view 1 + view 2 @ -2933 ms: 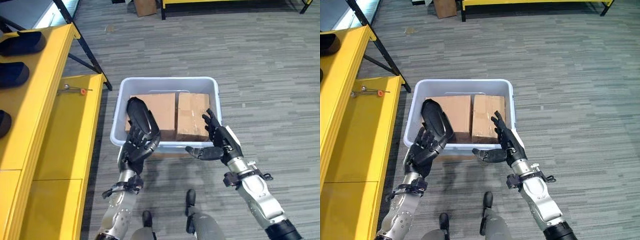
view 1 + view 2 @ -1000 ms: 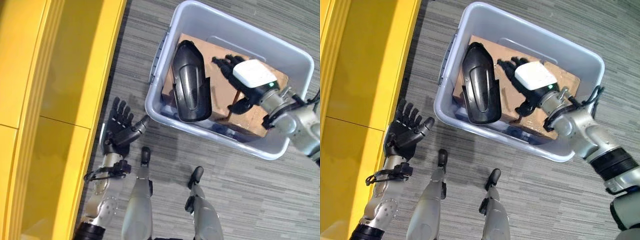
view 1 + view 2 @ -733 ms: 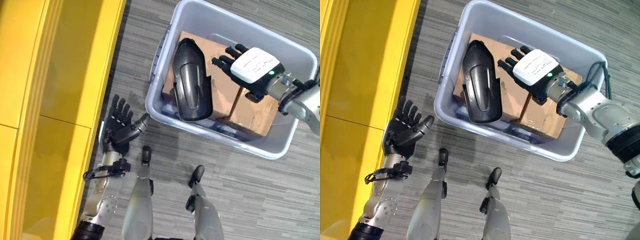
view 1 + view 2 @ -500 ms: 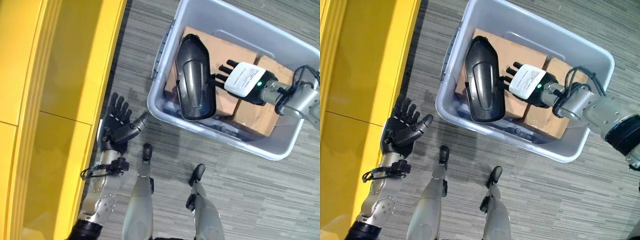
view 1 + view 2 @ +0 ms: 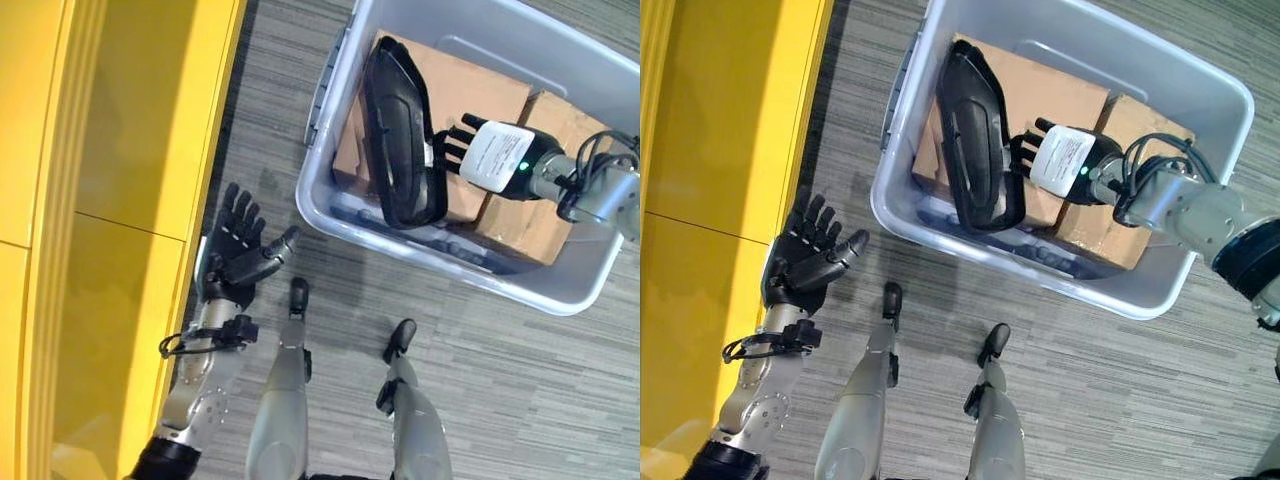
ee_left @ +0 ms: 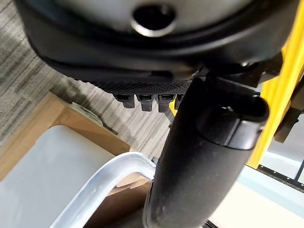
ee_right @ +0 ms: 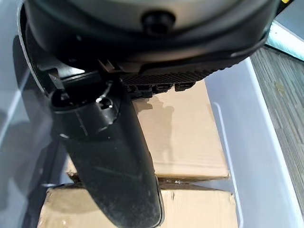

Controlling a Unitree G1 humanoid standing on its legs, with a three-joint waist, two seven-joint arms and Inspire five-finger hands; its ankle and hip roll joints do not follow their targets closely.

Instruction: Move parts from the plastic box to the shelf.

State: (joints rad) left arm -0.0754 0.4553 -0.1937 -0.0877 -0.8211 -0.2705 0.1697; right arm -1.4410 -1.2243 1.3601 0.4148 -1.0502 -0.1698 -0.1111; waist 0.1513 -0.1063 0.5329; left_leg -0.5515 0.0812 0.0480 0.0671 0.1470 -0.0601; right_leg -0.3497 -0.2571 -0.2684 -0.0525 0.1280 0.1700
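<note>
My left hand (image 5: 235,258): it hangs low over the carpet floor (image 5: 500,370), fingers spread and straight, thumb out toward the box; it holds nothing.

Yellow shelf (image 5: 120,200): just beside my left hand on its outer side, running along the whole edge of the scene.

Plastic box (image 5: 902,130): pale grey, on the floor past my left thumb and a little apart from it; its near rim shows in the left wrist view (image 6: 102,180).

My right hand (image 5: 1060,160): reached down into the box from the right side, white cover on its back, fingers stretched out straight toward the black part. Their tips (image 5: 452,140) lie against the part's side; they are not wrapped round it. The hand is open, with nothing clasped.

Black part (image 5: 400,130): a long, curved, dark shell lying tilted inside the box, right at my right fingertips, wholly within the box's near wall. It rests on the cardboard on the side nearer my left hand.

Cardboard boxes: two of them fill the bottom of the plastic box. One (image 5: 1050,90) lies under and beyond my right fingers; the other (image 5: 1130,235) sits under my right wrist and forearm. In the right wrist view the seam between them shows just past my thumb (image 7: 111,156).
</note>
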